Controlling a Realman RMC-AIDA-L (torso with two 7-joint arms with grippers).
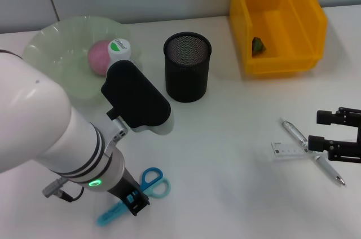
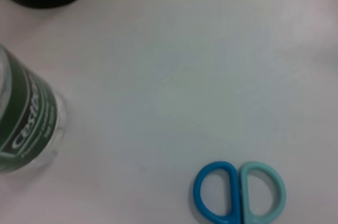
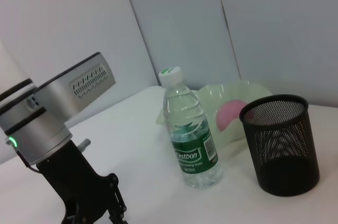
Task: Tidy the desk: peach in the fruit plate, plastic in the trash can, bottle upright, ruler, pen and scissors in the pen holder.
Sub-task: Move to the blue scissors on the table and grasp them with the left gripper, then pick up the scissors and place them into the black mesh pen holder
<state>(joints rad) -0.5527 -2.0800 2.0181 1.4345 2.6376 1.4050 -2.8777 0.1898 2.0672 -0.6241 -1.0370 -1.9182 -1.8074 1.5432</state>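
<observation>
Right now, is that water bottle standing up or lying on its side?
Upright. The water bottle stands on its base on the table, cap on top, between the mesh pen holder and the left arm.

In the head view the left arm covers most of the bottle [image 1: 119, 48], leaving only its cap, and part of the peach [image 1: 97, 57]. The left gripper [image 1: 134, 200] hides the middle of the scissors [image 1: 151, 182]. The right gripper [image 1: 337, 135] is cut off by the frame edge. The dark scrap in the yellow bin [image 1: 258, 45] is too small to identify.
</observation>
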